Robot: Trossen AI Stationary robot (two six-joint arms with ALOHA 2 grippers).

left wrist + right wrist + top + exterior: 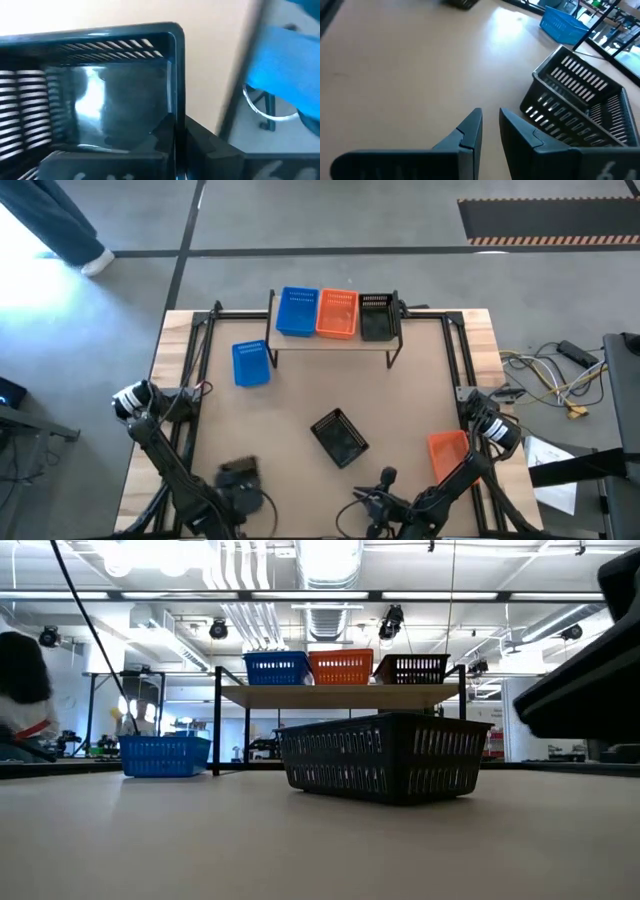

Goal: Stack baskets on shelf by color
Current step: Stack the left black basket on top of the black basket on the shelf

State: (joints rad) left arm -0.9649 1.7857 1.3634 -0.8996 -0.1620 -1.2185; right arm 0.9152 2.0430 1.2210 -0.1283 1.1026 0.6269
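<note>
The shelf (300, 343) stands at the table's far side. On its top a blue (297, 311), an orange (337, 313) and a black basket (376, 316) sit side by side. A second blue basket (250, 364) rests on the table left of the shelf, and a black basket (340, 437) sits at mid-table. An orange one (448, 450) lies near the right edge. My left gripper (242, 488) is near the near-left edge, shut on another black basket (238, 471). My right gripper (490, 125) hovers slightly open over bare table, just short of the mid-table black basket (580, 107). My left gripper has the black basket by one side wall (175, 95), close to a corner. One finger (162, 131) is inside the basket and the other (205, 142) outside, so the wall is pinched between them. Whether the basket is off the table, I cannot tell.
Black metal frames (195, 370) run along the table's left and right sides. Bare tabletop lies between the shelf and the mid-table basket. A person's leg and shoe (95, 260) show on the floor beyond the far-left corner. Cables (545, 375) lie to the right.
</note>
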